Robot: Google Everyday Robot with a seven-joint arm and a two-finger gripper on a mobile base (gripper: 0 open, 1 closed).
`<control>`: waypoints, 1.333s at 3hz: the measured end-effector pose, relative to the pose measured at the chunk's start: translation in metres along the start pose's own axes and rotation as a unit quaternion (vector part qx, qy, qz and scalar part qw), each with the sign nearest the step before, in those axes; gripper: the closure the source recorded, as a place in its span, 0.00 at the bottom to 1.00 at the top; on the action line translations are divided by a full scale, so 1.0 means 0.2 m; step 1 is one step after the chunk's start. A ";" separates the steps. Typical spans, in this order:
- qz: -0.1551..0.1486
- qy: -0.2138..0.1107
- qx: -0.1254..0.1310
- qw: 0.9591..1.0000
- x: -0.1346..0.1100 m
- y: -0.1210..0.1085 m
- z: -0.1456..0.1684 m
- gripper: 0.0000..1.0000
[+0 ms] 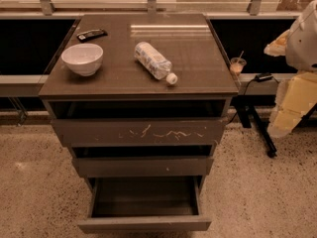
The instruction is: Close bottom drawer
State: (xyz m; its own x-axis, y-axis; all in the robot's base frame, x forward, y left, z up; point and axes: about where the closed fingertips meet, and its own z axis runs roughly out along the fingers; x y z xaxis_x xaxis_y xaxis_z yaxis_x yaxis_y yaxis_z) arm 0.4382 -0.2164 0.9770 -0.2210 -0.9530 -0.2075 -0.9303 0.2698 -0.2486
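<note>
The bottom drawer (144,224) is the narrowest of three dark wooden drawers. It stands pulled far out at the foot of the cabinet, and its shallow box (144,197) shows empty. Above it, the mid-width drawer (142,166) and the wide scratched drawer (141,132) each stick out a little. My gripper (281,123) hangs at the right edge of the view at the end of the pale arm (303,38). It is well to the right of the cabinet and touches nothing.
On the cabinet top (119,83) are a white bowl (82,58), a plastic bottle (153,61) lying on its side and a black-wrapped snack bar. A cup with a straw (237,65) and a black stand leg (258,129) are at the right. The floor (39,192) is speckled.
</note>
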 end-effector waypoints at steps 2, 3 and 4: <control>0.017 -0.003 -0.022 1.000 0.03 0.01 0.14 0.00; 0.021 -0.041 -0.069 0.997 0.02 0.11 0.42 0.00; 0.041 -0.139 -0.132 0.981 0.01 0.37 0.84 0.00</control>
State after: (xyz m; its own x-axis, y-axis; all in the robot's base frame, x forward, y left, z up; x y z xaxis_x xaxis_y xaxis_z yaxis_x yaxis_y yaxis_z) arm 0.4170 -0.1756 0.7993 -0.2433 -0.8453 -0.4758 -0.9645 0.2629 0.0261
